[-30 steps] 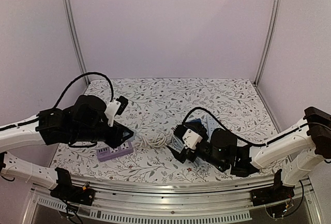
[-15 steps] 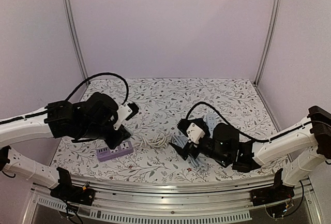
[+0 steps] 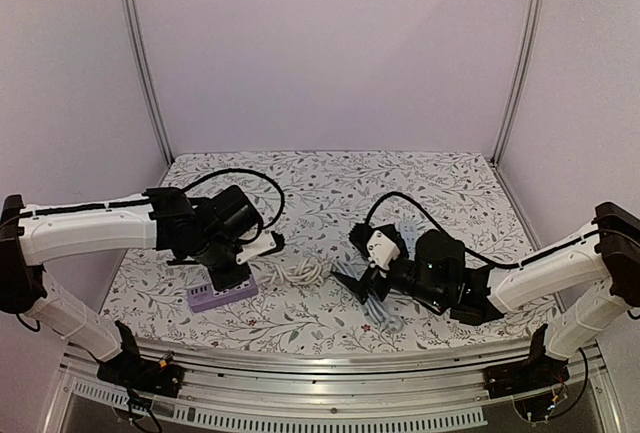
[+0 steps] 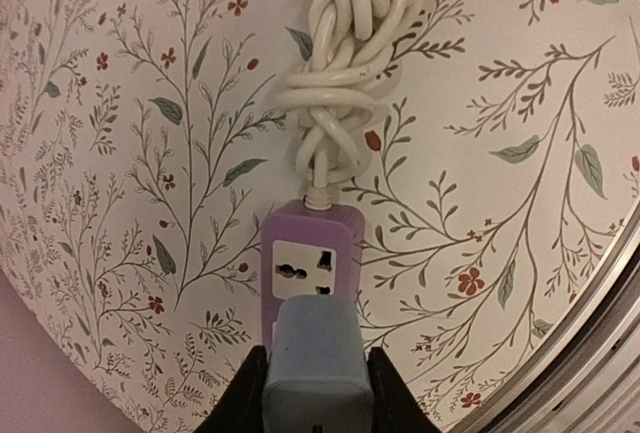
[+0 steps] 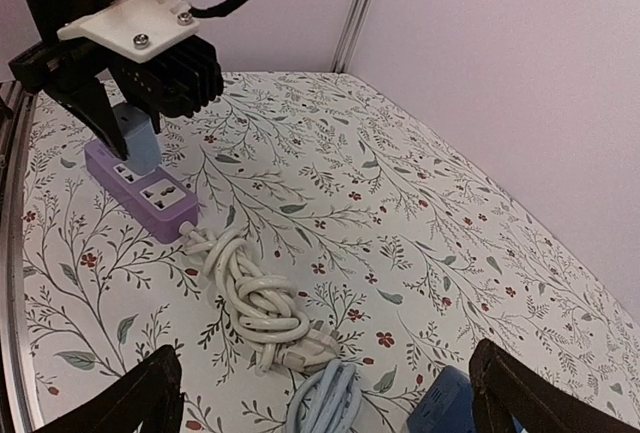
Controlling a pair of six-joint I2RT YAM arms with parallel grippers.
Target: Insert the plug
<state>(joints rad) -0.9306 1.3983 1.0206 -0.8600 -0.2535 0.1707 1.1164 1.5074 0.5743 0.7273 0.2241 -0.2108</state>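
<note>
A: Where is the plug (image 4: 317,368)?
B: Clenched by its flat sides in the left claw (image 4: 317,403), over the near socket of the purple power strip (image 4: 310,253) — a light, rigid block, probably slick.
A: And the right claw (image 5: 335,403)?
B: Spread wide, empty — free to steady the strip.

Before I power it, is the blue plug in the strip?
Cannot tell fully: the left claw holds the blue plug down on the purple strip; its underside is hidden.
</note>
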